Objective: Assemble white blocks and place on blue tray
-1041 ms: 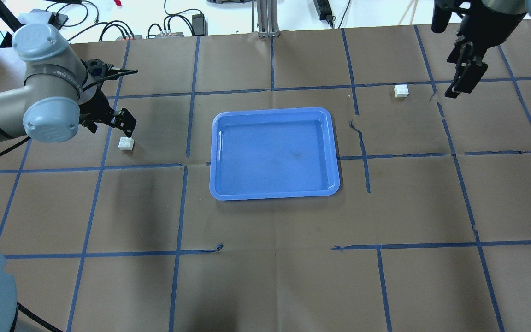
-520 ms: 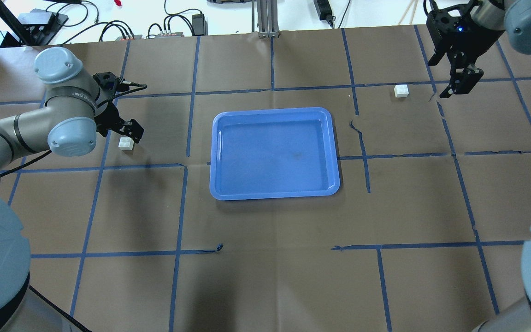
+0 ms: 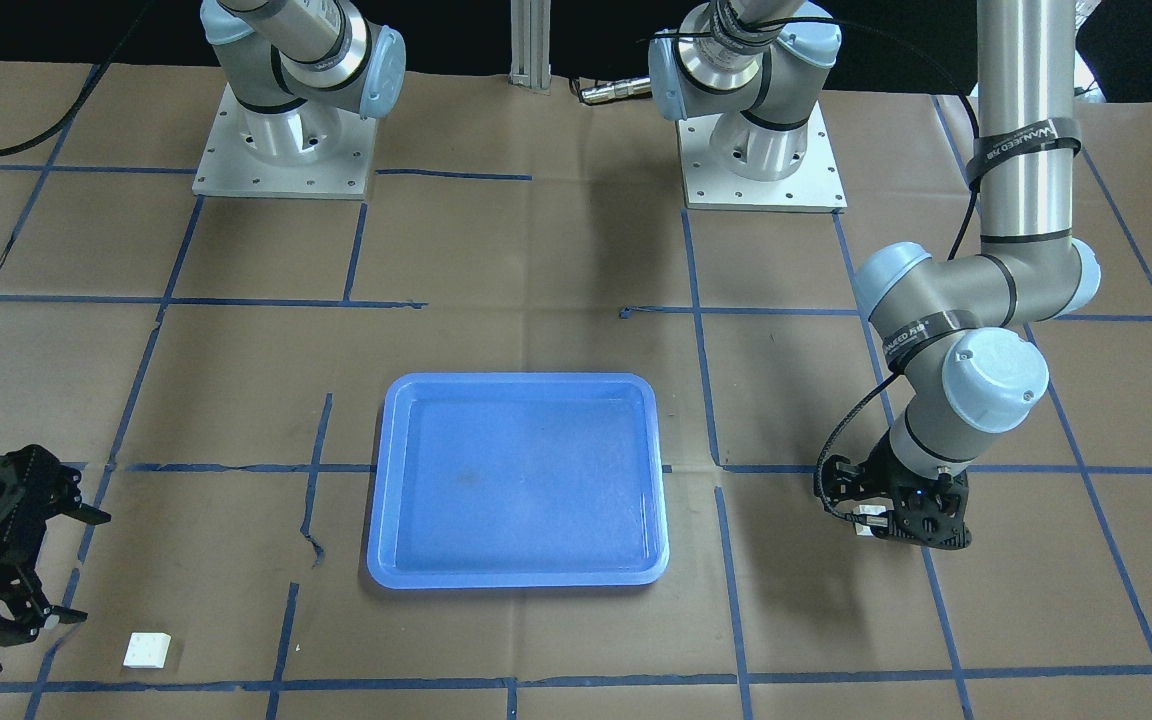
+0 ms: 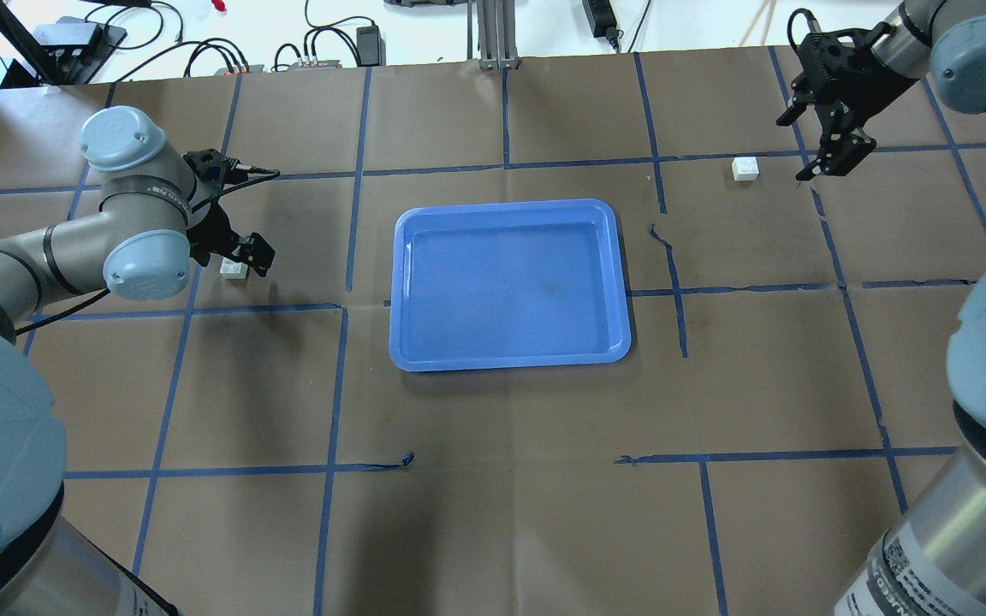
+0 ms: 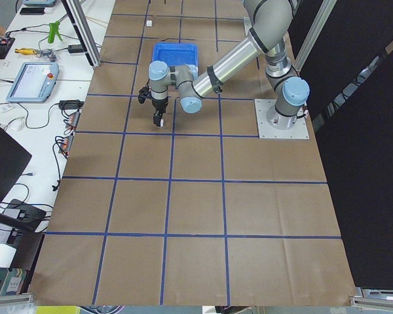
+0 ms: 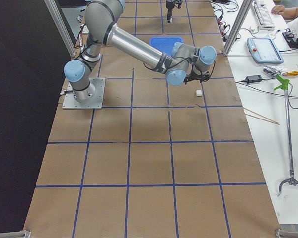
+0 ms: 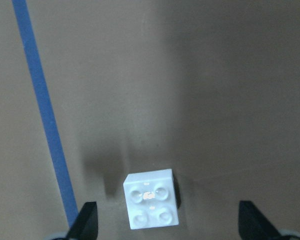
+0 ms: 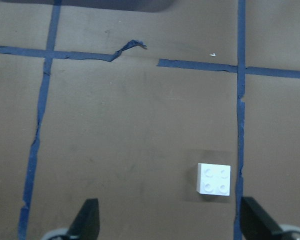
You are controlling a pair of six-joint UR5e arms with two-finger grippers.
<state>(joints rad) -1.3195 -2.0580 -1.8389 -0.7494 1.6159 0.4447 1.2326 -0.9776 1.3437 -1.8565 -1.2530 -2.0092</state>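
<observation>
One white block (image 4: 234, 270) lies on the brown table left of the blue tray (image 4: 510, 285). My left gripper (image 4: 242, 255) is open and hangs low over it. In the left wrist view the block (image 7: 151, 205) sits between the fingertips (image 7: 87, 222), nearer the left one, untouched. The other white block (image 4: 745, 168) lies at the far right. My right gripper (image 4: 831, 158) is open, just to its right and above it. In the right wrist view the block (image 8: 214, 179) is right of centre. The tray (image 3: 516, 480) is empty.
Blue tape lines grid the brown paper, torn in places (image 4: 668, 248). Both arm bases (image 3: 281, 150) stand at the robot's edge. An aluminium post (image 4: 493, 38), cables and power bricks (image 4: 313, 51) sit beyond the far edge.
My left gripper has come down closer over its block. My right gripper has swung left and turned, ending nearer the far right block. Neither block has moved.
</observation>
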